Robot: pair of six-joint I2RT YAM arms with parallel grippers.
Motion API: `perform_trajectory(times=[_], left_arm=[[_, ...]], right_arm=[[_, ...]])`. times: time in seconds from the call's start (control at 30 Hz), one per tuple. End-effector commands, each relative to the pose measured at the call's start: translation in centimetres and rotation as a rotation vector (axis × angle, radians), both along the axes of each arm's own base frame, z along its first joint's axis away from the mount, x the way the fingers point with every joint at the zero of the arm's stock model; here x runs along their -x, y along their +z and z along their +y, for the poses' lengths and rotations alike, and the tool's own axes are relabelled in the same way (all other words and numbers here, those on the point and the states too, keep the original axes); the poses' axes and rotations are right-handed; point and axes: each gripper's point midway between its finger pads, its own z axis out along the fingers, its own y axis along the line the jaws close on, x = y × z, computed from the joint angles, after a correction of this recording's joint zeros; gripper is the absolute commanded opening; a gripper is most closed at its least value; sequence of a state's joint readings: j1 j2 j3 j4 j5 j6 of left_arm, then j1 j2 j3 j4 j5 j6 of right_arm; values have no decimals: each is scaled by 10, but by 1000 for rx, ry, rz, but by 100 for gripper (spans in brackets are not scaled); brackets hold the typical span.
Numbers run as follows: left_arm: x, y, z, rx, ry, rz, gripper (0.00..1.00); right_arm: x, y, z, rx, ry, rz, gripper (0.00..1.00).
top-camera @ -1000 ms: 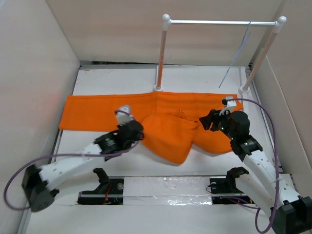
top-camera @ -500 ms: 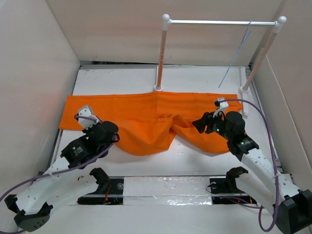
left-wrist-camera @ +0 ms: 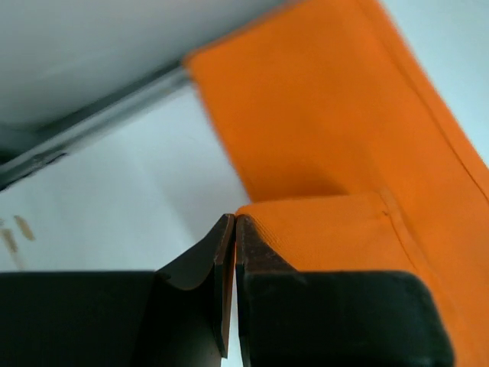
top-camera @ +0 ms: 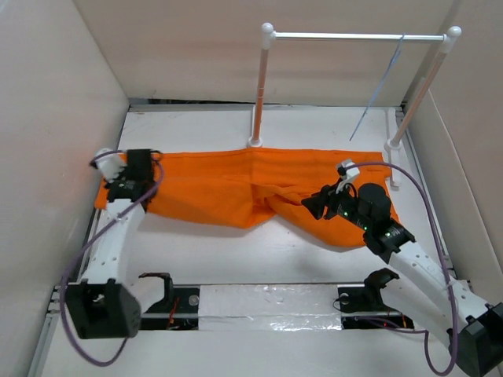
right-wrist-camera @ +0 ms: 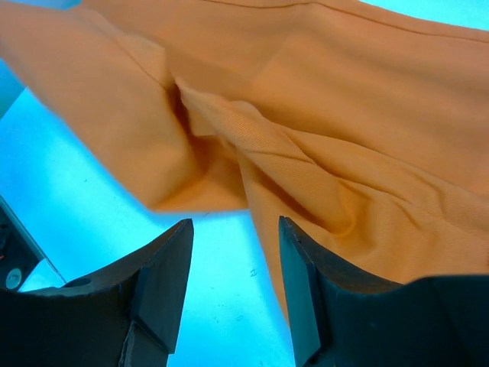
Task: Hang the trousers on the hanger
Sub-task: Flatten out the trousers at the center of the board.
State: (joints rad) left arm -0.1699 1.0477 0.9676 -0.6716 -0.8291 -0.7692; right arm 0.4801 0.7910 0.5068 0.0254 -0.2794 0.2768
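The orange trousers [top-camera: 228, 188] lie across the table, partly lifted by my left gripper; they also show in the left wrist view [left-wrist-camera: 328, 130] and the right wrist view [right-wrist-camera: 306, 99]. My left gripper [top-camera: 149, 166] is at the left end of the trousers, jaws pressed together [left-wrist-camera: 231, 222] on a folded edge of the cloth. My right gripper [top-camera: 312, 206] is open [right-wrist-camera: 233, 229] just above the bunched middle of the trousers, holding nothing. The thin pale hanger [top-camera: 377, 94] hangs from the rod at the back right, apart from both grippers.
A white rack with two posts [top-camera: 259, 86] and a top rod [top-camera: 354, 36] stands at the back. Side walls close in left [top-camera: 55, 118] and right [top-camera: 471, 118]. A taped strip [top-camera: 267, 302] runs along the near edge between the arm bases.
My left gripper has swung from the table's middle to the far left, pulling the folded trouser leg with it. My right gripper has shifted slightly left over the trousers' middle.
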Motion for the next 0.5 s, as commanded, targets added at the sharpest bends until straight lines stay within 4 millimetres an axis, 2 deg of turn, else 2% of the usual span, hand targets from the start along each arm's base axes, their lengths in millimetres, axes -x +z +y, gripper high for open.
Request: perform_trajectory(times=[0.0, 0.03, 0.07, 0.1, 0.13, 0.17, 0.2, 0.23, 0.27, 0.33, 0.37, 0.43, 0.47], left_arm=[[-3, 24, 87, 46, 80, -125, 0], [5, 30, 107, 49, 109, -138, 0], [8, 36, 115, 63, 149, -166, 0], [6, 26, 121, 69, 174, -105, 0], [1, 39, 124, 55, 184, -102, 0], [-4, 28, 128, 79, 218, -77, 0], [-9, 29, 130, 78, 216, -81, 0], [-9, 30, 138, 71, 235, -85, 0], [-11, 21, 143, 65, 249, -50, 0], [-11, 9, 150, 42, 268, -3, 0], [-8, 0, 153, 36, 287, 35, 3], [-8, -24, 152, 57, 277, 92, 9], [-17, -26, 144, 77, 243, 69, 15]], right_arm=[[6, 20, -1, -36, 3, -88, 53], [6, 20, -3, -39, -11, -97, 53], [7, 13, -6, -39, -26, -88, 53], [6, 12, -8, -40, -37, -90, 53], [7, 12, -10, -37, -49, -91, 51], [7, 9, -10, -25, -43, -93, 51], [8, 9, -11, -21, -42, -91, 50], [9, 4, -11, -11, -40, -78, 47], [9, 3, -11, -6, -38, -74, 41], [10, -2, -10, 4, -28, -62, 21], [12, -7, -8, 12, -15, -52, 14], [16, -13, -4, 26, 14, -39, 2], [20, -18, 1, 32, 37, -25, 2]])
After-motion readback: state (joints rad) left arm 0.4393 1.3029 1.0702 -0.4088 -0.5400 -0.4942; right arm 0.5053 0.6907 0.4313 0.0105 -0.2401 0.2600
